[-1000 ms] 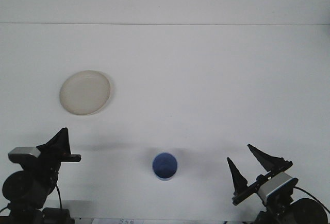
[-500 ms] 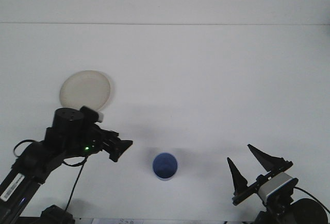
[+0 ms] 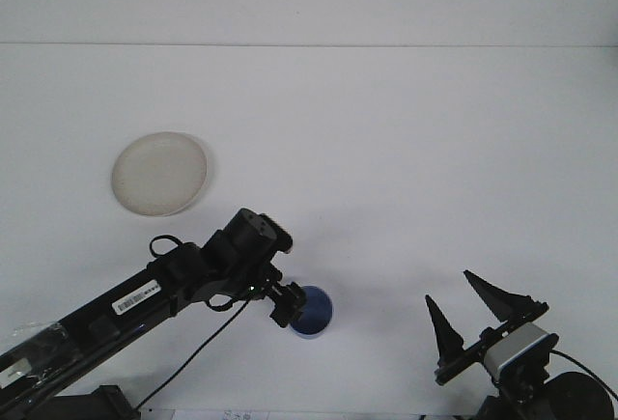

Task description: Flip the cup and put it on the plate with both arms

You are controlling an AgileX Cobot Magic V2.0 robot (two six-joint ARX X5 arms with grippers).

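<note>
A white table (image 3: pixel 386 150) fills nearly the whole view, meeting a pale wall along a straight edge near the top.

The left arm (image 3: pixel 145 294) stretches from the bottom left corner diagonally toward the lower middle of the table, a white label stuck on its black link and a thin cable looping beneath it. Its wrist block sits above and left of the cup, and the left gripper (image 3: pixel 287 306) is right at the cup's left side, overlapping its rim from this angle. The fingers are dark and foreshortened, so whether they are spread or closed, or grip the cup at all, cannot be told.

The right gripper (image 3: pixel 469 314) rests low in the bottom right corner, well apart from the cup. Its two black pointed fingers stand wide apart with nothing between them.

The plate (image 3: pixel 159 173), round and cream-coloured, lies on the left part of the table, well apart from the cup.

The cup (image 3: pixel 314 312), small and blue, stands on the table near the lower middle.
</note>
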